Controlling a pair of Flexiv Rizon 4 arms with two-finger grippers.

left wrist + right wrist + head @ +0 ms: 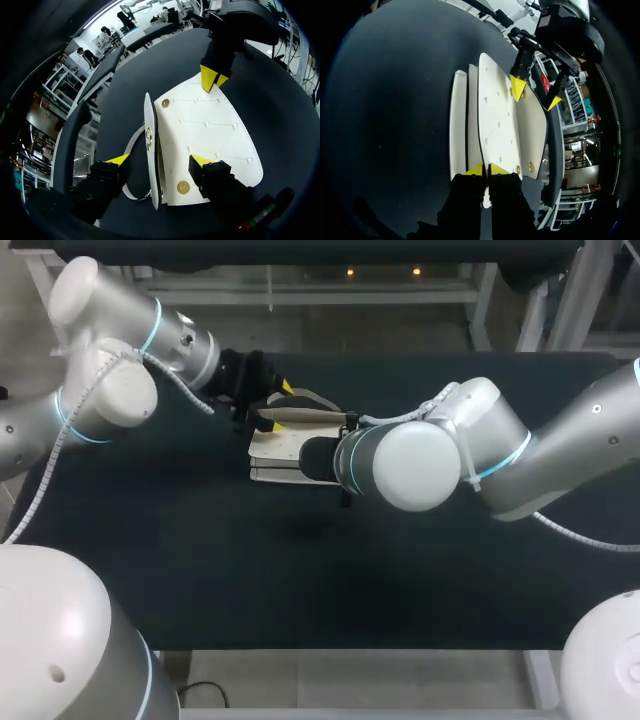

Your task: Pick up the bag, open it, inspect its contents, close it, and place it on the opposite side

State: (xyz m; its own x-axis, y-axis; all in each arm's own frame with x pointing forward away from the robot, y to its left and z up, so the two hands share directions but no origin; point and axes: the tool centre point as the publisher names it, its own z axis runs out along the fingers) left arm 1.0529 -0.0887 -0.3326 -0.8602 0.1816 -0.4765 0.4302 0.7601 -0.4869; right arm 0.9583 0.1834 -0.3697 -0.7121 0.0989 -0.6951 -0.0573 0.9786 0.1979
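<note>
Right arm (pixel 410 465) closest, over the table (pixel 200 570). White bag (pixel 278 448) lies mid-table toward the back, flap (pixel 210 130) open. Left end effector (pixel 160 159) wide, straddling it; right end effector (pixel 486 170) pinched narrow on the flap edge. Reads light, stiff-panelled, slick; I'd grip edges, not strap (pixel 132 143).

Head cam high behind, looking down, L/R wrist cams close, face-to-face, all share bag (pixel 275 450)

The bag (pixel 285 445) was hemmed in from both sides: left fingers (pixel 119 160) spread across one end, right fingers (pixel 497 169) pinching the other. Open tabletop (pixel 300 580) stretched before it, giving passage.
</note>
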